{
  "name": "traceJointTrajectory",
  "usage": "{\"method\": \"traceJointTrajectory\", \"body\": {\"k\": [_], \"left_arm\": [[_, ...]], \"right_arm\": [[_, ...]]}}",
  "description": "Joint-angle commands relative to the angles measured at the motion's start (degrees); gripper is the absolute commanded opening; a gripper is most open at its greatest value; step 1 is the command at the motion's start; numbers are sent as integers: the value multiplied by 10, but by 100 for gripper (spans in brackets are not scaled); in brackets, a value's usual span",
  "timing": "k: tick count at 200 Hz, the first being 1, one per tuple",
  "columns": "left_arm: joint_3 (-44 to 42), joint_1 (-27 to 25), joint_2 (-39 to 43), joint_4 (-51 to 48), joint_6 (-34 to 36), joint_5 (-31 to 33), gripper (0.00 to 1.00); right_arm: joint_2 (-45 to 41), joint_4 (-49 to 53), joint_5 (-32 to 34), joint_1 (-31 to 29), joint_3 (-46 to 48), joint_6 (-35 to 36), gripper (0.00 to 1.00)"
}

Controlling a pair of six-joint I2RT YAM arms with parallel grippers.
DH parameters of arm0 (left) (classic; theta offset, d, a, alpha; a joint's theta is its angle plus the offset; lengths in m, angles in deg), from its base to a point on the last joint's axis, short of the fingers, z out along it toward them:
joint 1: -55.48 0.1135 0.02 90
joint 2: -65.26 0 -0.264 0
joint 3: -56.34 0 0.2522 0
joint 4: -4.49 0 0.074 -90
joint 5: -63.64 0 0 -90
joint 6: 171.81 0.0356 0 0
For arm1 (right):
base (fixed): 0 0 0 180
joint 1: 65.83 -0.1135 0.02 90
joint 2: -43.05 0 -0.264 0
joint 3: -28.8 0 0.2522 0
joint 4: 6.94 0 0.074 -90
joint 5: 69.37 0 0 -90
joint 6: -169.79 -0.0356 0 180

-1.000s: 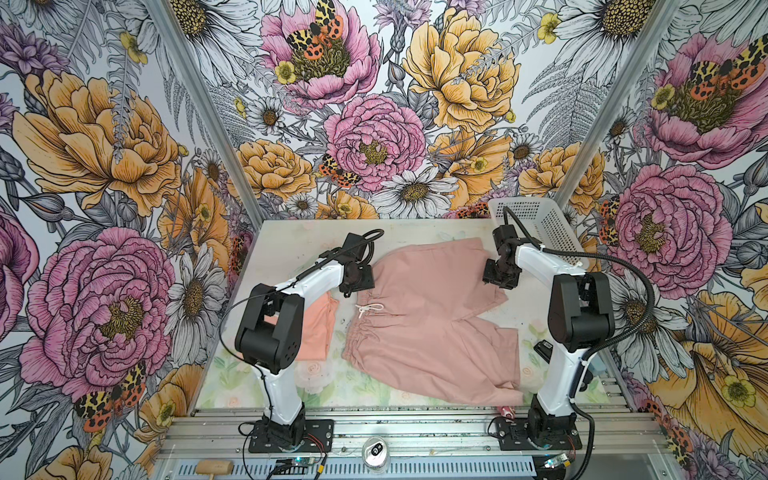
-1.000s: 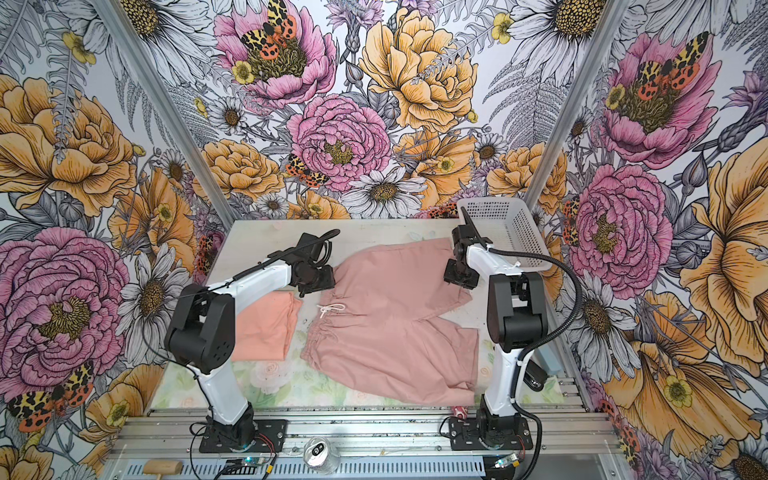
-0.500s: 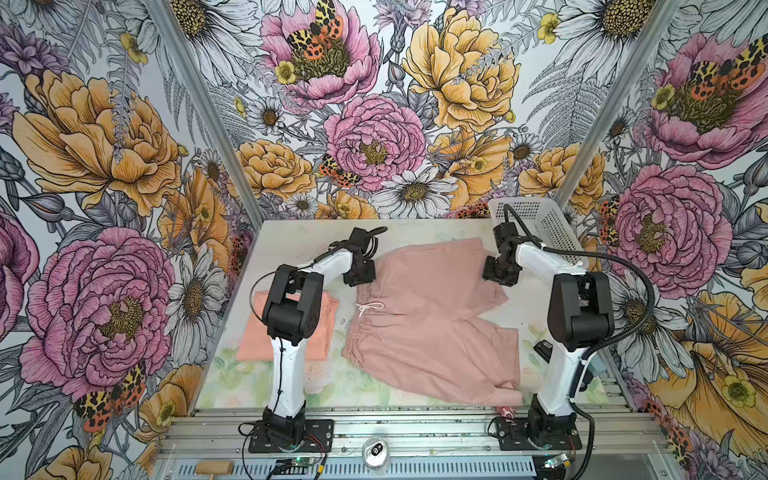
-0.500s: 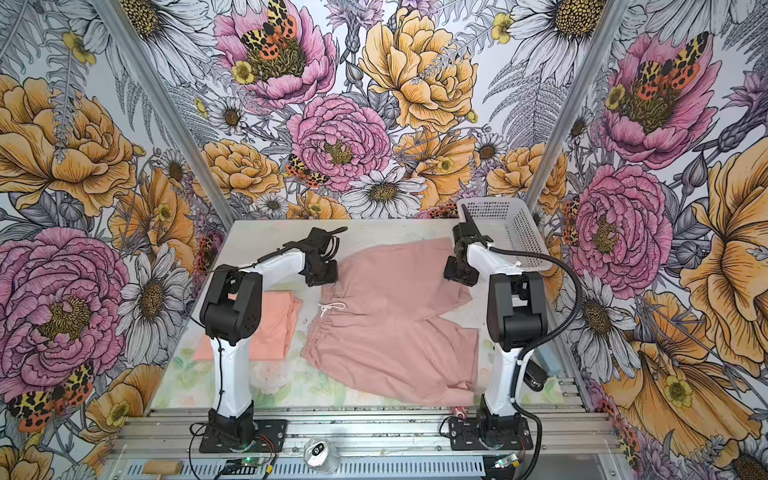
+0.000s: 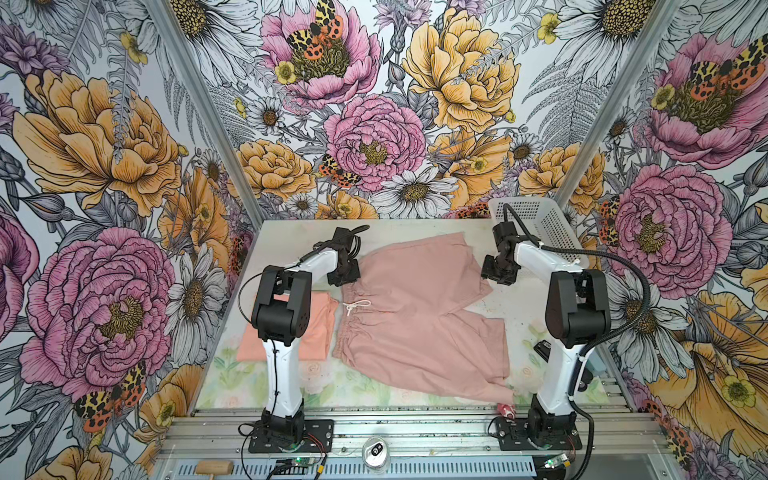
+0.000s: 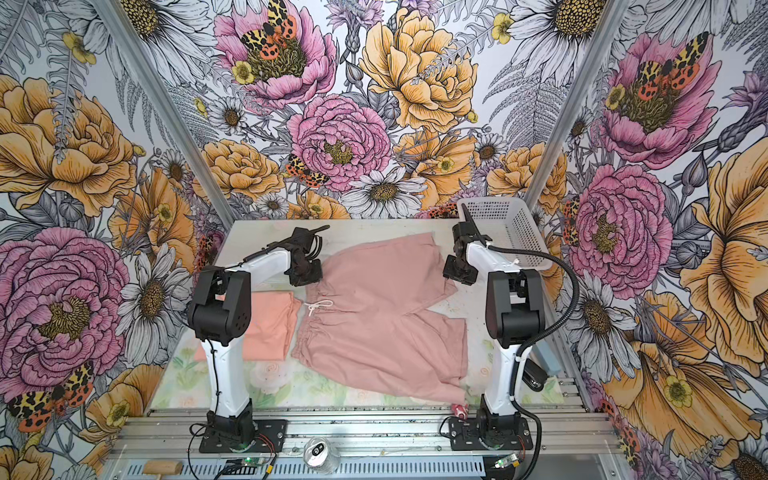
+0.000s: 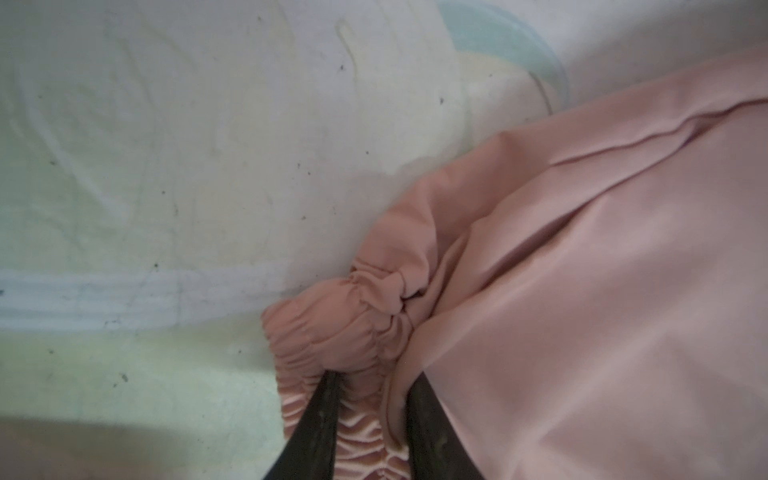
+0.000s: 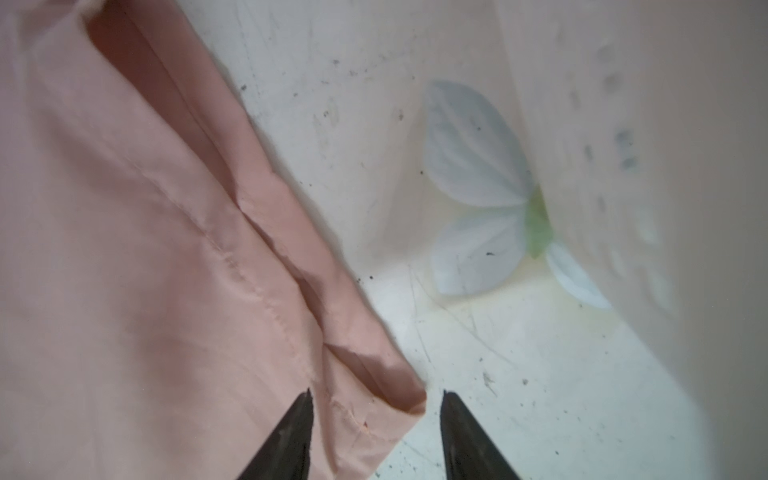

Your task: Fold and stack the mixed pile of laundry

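— Pink garment [image 5: 415, 316]: where?
— Spread flat on the table [image 5: 415, 226], beside the folded orange T-shirt [image 5: 320, 328].
— Tools?
— One left gripper [image 7: 374, 378], pinched shut on its gathered waistband; one right gripper [image 8: 374, 395], parted astride a hem corner, gripping nothing.

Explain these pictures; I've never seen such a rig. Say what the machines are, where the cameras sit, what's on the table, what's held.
Two robot arms are bolted at the near edge of the table, each ending in a two-fingered gripper. Two pictures look down from overhead; two come from cameras on the arms' wrists. On the table lie dusty-pink shorts, spread out, a peach T-shirt beside them and a white basket at the far right. The left gripper pinches the shorts' gathered waistband; the right gripper stands open astride a leg hem.
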Motion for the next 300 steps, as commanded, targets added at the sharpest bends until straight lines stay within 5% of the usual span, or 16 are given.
{"method": "traceJointTrajectory", "body": {"k": [1, 84, 143, 230, 272, 300], "left_arm": [[-8, -4, 0, -26, 12, 17, 29], [-29, 8, 5, -25, 21, 18, 29], [-31, 14, 4, -25, 23, 17, 28], [-36, 28, 7, -26, 30, 13, 27], [-30, 24, 13, -27, 28, 0, 28], [-19, 12, 28, -27, 22, -3, 40]], "right_arm": [[28, -19, -13, -7, -29, 4, 51], [40, -28, -15, -24, 6, -2, 39], [13, -29, 27, -18, 28, -11, 0], [-50, -4, 65, 11, 60, -14, 0], [-75, 6, 47, 11, 66, -18, 21], [-96, 5, 30, 3, 71, -25, 26]]}}
